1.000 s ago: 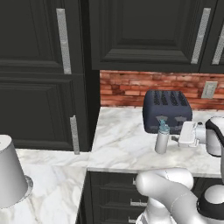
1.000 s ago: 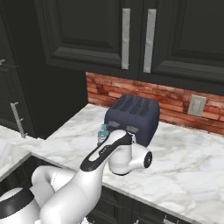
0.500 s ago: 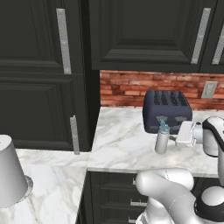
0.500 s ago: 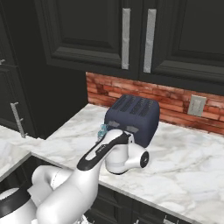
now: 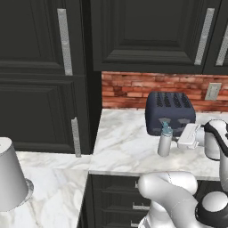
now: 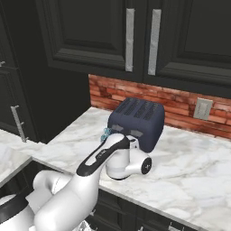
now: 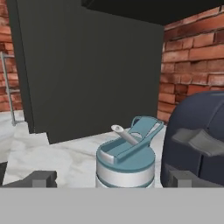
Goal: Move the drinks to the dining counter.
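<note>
Tool [image 7: 111,180] open, just short of grey bottle [image 7: 125,161], beside toaster [image 7: 199,138]

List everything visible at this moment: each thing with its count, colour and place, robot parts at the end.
metal bottle: one, grey with a light-blue cap, upright on the marble worktop just in front of the toaster.
toaster: one, dark blue-grey, at the back of the worktop against the brick wall.
paper-towel roll: one, grey, on the lower marble surface at the far left.
marble worktop: one, white with grey veins, over dark drawers.
brick backsplash: one, red-brown, behind the toaster.
wall outlet: one, pale, on the brick at right.
cabinets: dark, with grey handles, above and left of the worktop.
pincer: one, dark tips, open, level with the bottle's cap and just short of it.
</note>
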Controlling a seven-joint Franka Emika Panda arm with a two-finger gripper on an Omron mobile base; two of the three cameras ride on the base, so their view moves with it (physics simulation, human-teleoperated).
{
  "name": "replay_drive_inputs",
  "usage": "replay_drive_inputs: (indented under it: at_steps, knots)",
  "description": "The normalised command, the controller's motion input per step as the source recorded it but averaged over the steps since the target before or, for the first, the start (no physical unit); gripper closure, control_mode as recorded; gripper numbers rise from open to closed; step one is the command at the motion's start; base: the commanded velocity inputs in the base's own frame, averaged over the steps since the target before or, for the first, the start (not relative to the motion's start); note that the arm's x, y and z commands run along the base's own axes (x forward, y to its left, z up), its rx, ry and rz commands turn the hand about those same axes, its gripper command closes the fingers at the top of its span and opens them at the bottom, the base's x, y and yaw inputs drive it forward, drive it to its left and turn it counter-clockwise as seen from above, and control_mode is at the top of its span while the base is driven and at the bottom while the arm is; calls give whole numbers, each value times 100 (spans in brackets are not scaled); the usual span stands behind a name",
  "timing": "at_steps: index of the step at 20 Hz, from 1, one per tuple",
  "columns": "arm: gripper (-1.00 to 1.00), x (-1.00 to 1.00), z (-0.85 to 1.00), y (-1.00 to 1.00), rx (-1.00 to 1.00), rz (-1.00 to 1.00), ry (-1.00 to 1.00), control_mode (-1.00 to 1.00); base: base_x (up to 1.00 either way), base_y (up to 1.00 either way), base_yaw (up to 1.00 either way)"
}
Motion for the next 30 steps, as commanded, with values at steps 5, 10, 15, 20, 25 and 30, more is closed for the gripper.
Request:
replay_drive_inputs:
  at_steps: [5,10,15,20,25,30]
  knots:
    - [-100,0,-1,0,0,-9,2,-100,0,0,0]
    - [-100,0,0,4,1,-2,10,-100,0,0,0]
    - [-100,0,0,19,0,0,11,-100,0,0,0]
    - [-100,5,0,10,0,0,9,-100,0,0,0]
    - [-100,13,0,6,0,0,4,-100,0,0,0]
    - [-100,15,0,1,0,0,1,-100,0,0,0]
